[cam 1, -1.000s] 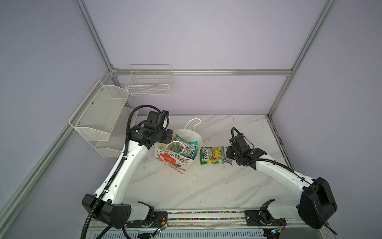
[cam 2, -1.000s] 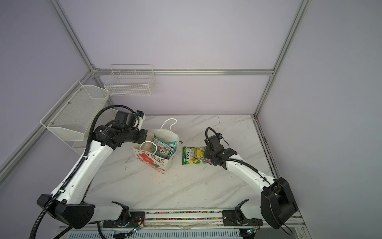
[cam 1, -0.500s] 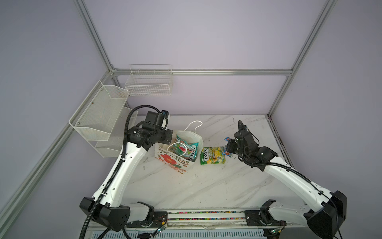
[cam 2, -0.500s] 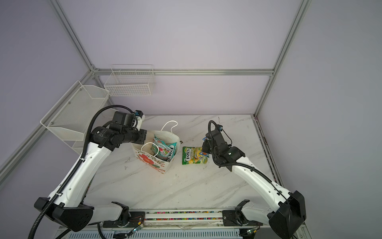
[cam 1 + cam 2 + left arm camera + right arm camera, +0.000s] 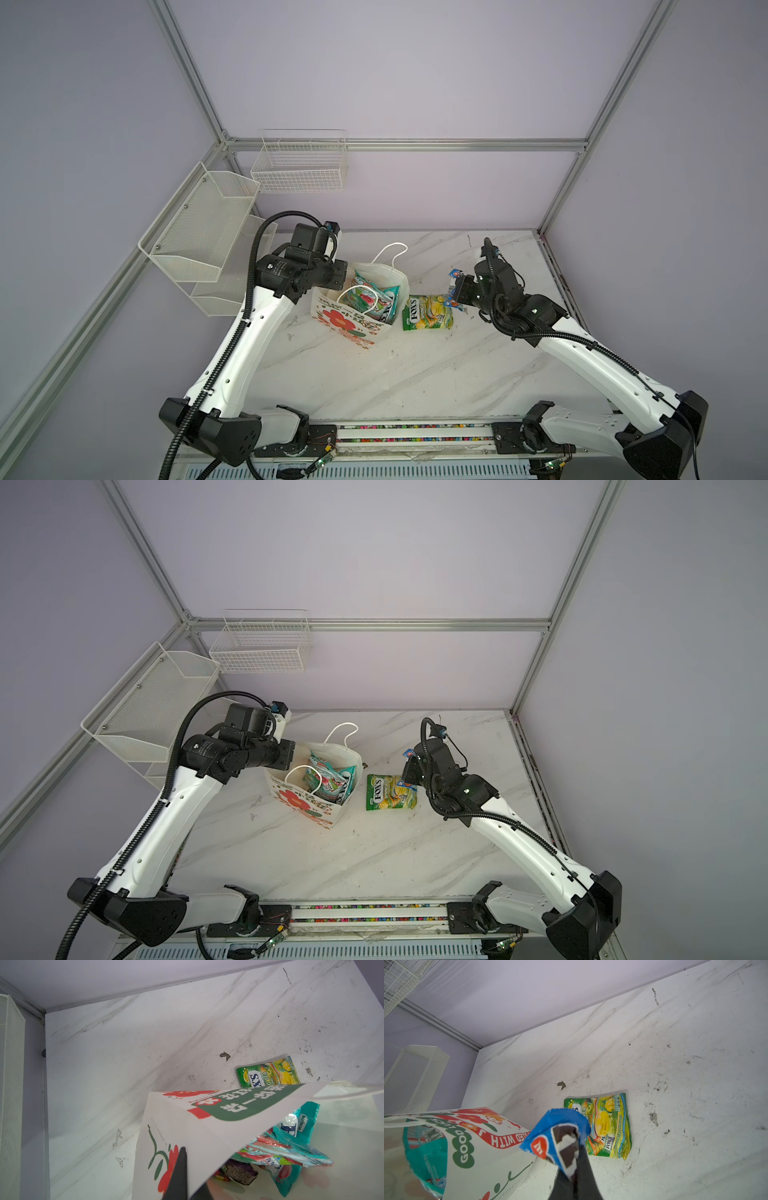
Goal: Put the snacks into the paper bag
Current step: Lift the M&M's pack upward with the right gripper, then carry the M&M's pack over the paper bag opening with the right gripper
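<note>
The m&m's packet (image 5: 556, 1132) hangs clear of the tabletop (image 5: 415, 374), pinched in the closed right end effector (image 5: 460, 289) near the green FOX'S packet (image 5: 427, 312), probably for carrying to the bag (image 5: 349, 328) just beside. The left end effector (image 5: 337, 277) is clamped on the bag's rim, apparently to keep its mouth open. A teal packet (image 5: 374, 297) already lies inside.

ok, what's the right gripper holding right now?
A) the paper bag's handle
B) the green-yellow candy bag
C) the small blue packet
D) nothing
C: the right gripper is shut on the small blue packet and holds it off the table. The green-yellow candy bag lies flat beside the paper bag.
</note>
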